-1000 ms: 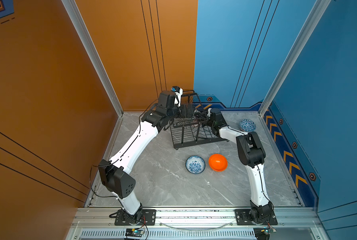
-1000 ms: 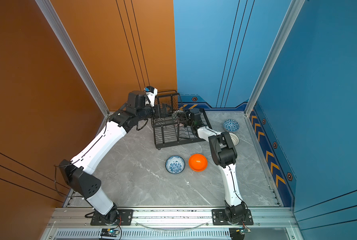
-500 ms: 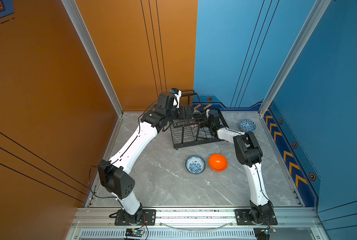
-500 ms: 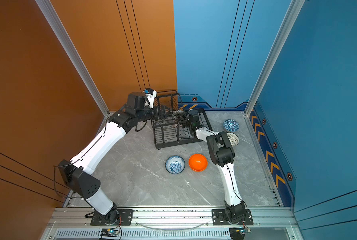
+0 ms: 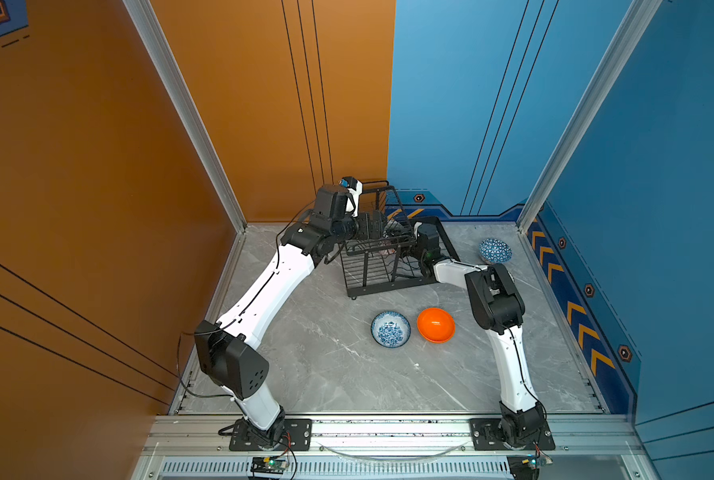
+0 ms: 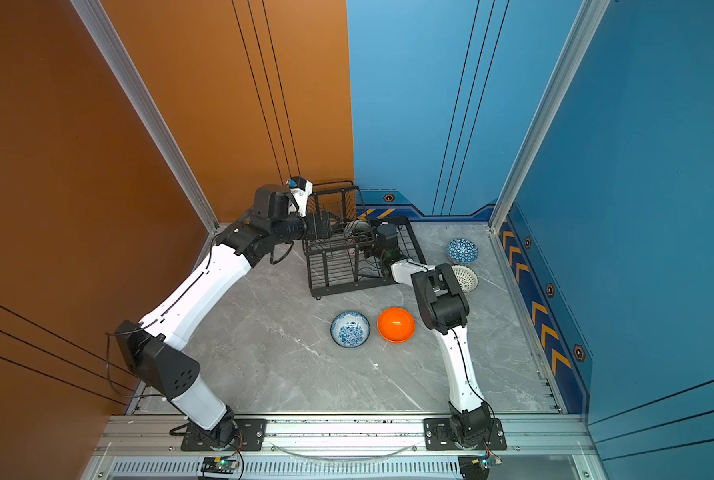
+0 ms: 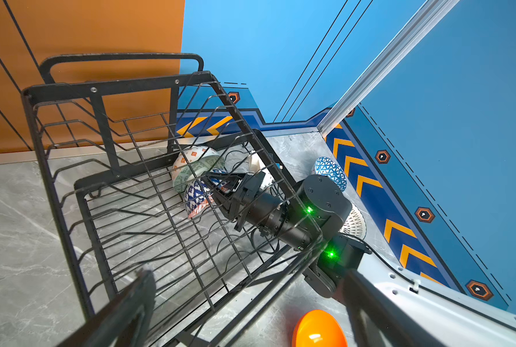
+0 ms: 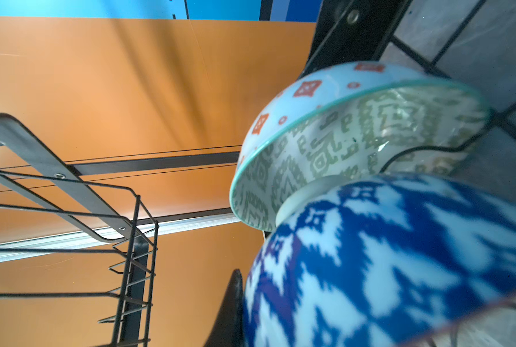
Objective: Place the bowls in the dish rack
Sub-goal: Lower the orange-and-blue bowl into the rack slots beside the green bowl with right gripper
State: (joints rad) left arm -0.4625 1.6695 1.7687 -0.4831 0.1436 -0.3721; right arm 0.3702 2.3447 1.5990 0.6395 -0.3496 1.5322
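Note:
The black wire dish rack (image 5: 388,274) (image 6: 347,270) (image 7: 100,192) stands at the back. On its lower tray, under the upper tier, my right gripper (image 7: 220,184) is shut on the rim of a blue-white bowl (image 7: 196,198) (image 8: 400,264), and one finger (image 8: 231,303) lies on its outside. Leaning behind it is a bowl (image 7: 195,163) (image 8: 355,135) with orange diamonds outside and pale green pattern inside. My left gripper (image 7: 247,275) (image 5: 374,226) hangs open over the upper tier. The floor holds the floral (image 5: 390,329), orange (image 5: 435,325), triangle (image 5: 495,250) and lattice (image 6: 464,278) bowls.
The rack's handle (image 7: 121,58) rises near the orange back wall. The right arm's elbow (image 5: 492,299) stands between the rack and the lattice bowl. The blue wall with chevrons (image 5: 571,307) bounds the right side. Grey floor (image 5: 326,365) lies in front of the rack.
My right arm has slid slightly further left into the rack with the blue-white bowl. The left arm has stayed where it was.

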